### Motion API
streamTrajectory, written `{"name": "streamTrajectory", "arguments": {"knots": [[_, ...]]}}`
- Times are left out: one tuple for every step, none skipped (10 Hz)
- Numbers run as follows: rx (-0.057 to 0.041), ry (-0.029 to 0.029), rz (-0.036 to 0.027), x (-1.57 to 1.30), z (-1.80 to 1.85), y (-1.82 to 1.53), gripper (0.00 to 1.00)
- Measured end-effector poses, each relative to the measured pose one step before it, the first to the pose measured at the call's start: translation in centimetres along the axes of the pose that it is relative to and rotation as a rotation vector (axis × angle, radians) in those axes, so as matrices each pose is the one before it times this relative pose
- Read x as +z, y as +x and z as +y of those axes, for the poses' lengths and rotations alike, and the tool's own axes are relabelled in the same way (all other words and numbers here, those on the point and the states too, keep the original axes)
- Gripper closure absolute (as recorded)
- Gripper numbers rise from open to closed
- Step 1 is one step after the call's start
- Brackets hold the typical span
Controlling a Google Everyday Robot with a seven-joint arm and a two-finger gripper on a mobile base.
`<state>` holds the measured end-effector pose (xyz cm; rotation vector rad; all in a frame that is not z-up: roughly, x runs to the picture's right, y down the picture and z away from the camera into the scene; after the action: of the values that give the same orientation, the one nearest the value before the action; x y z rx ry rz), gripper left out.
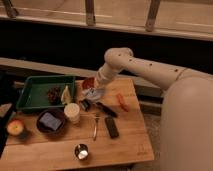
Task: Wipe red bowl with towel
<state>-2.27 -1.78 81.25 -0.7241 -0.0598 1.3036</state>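
- One arm [137, 65] in the shot, a fat white one, coming in from the right side and bending down to the back of the wooden table [131, 146].
- Gripper [95, 87] is at the low end of it, down over the back middle of the table, just right of the green tray [31, 89].
- Honestly can't tell whether the gripper is clamped on anything or spread apart, that spot is a pale blob.
- Towel [96, 94] is the whitish bunched cloth right under the gripper, touching it as far as I can see.
- Red bowl [88, 81] sits just beside the tray's right edge, mostly covered by the gripper and towel, only a bit of red rim poking out on the left.
- Tray has a dark lumpy thing [53, 93] and a yellow-green piece [65, 95] in its right half.
- In front of the tray: a white cup [72, 112], and left of that a dark bowl [50, 121] with something blue in it.
- Apple [15, 127] near the left edge of the table.
- Small metal cup [81, 151] stands alone at the front.
- Middle of the table: a utensil [95, 127], a flat black rectangle [112, 127] and a long black object [106, 109] near the towel.
- Orange-red thing [121, 101] lies to the right of the towel, apart from it.
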Motion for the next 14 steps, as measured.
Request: {"name": "streamTrajectory", "arguments": {"knots": [[0.00002, -0.00267, -0.00195, 0.017, 0.060, -0.018, 1.00], [-0.00406, -0.00277, 0.00149, 0.148, 0.316, -0.072, 1.00], [0.00003, 0.00034, -0.00040, -0.041, -0.011, -0.003, 1.00], [0.00077, 0.00060, 0.00046, 0.010, -0.077, 0.061, 1.00], [0.00321, 0.00464, -0.00468, 0.016, -0.119, -0.003, 1.00], [0.00467, 0.01204, -0.01417, 0.362, -0.144, -0.445, 1.00], [0.00276, 0.01177, -0.01024, 0.628, -0.492, -0.949, 1.00], [0.00127, 0.00712, -0.01051, 0.379, -0.374, -1.095, 1.00], [0.00299, 0.01408, -0.01607, 0.570, -0.749, -1.818, 1.00], [-0.00098, 0.00912, -0.01150, 0.390, -0.312, -1.178, 1.00], [-0.00326, 0.01384, -0.01735, 0.444, -0.386, -1.519, 1.00], [0.00050, 0.01723, -0.01635, 0.271, -0.614, -1.242, 1.00], [0.00137, 0.02080, -0.01391, 0.417, -0.707, -1.095, 1.00], [0.00172, 0.00795, -0.00612, 0.318, -0.220, -0.409, 1.00]]}}
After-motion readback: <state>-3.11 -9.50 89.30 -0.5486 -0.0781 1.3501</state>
